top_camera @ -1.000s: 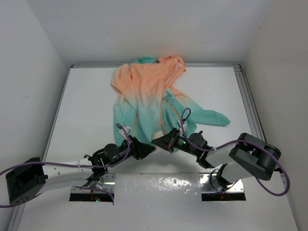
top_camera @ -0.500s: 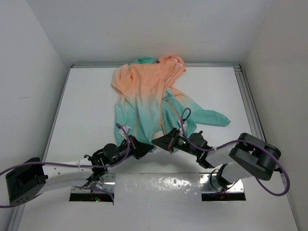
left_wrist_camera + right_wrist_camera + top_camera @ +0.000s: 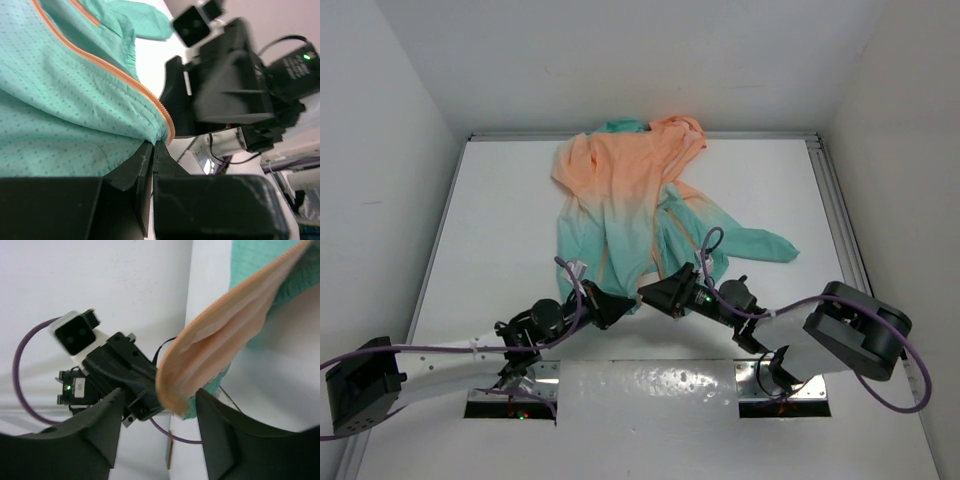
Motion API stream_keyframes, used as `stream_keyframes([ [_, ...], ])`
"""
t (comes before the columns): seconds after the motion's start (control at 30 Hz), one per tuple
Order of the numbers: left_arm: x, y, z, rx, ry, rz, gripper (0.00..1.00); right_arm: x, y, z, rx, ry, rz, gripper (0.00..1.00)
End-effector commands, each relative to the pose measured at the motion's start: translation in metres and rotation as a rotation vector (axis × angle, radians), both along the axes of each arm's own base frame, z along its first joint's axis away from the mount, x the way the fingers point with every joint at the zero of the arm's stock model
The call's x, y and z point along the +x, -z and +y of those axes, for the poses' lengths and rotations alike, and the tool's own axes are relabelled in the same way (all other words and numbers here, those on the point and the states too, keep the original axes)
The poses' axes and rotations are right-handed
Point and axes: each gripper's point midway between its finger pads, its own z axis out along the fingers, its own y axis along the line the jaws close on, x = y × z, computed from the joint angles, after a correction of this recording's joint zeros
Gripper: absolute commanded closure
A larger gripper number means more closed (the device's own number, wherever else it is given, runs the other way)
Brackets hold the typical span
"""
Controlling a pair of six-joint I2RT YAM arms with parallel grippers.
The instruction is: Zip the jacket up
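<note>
Since a second ago our left gripper (image 3: 153,145) has drawn slightly left. Nothing is zipped yet. The jacket (image 3: 630,190) lies open on the table (image 3: 500,220), zipper (image 3: 125,75) edges apart. Low at the near hem, our left gripper pinches its corner; our right gripper (image 3: 159,391), fingers spread, straddles that corner's orange edge.

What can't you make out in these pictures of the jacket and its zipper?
Zipper slider: seen in no view; in the top view the left tool and right tool cover the bottom hem of the jacket.
Orange zipper edge, right wrist view: blurred, too near the lens; whether the tool touches it is unclear.
Pinched cloth, left wrist view: hidden between the shut fingers.
</note>
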Motion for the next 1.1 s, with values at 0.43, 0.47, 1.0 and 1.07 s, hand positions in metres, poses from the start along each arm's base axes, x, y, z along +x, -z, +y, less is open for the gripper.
stream_keyframes([
  [0.43, 0.03, -0.037, 0.01, 0.096, -0.129, -0.11, 1.0, 0.021, 0.049, -0.086, -0.683, 0.198, -0.239, 1.0],
  [0.47, 0.032, -0.043, 0.009, 0.104, -0.131, -0.119, 1.0, 0.023, 0.047, -0.086, -0.723, 0.188, -0.244, 1.0],
  [1.0, 0.046, -0.035, 0.019, 0.219, -0.196, -0.177, 1.0, 0.024, 0.094, -0.086, -1.162, -0.084, -0.269, 0.9],
  [1.07, 0.046, -0.033, 0.018, 0.223, -0.191, -0.175, 1.0, 0.022, 0.098, -0.086, -1.172, -0.09, -0.268, 0.88],
])
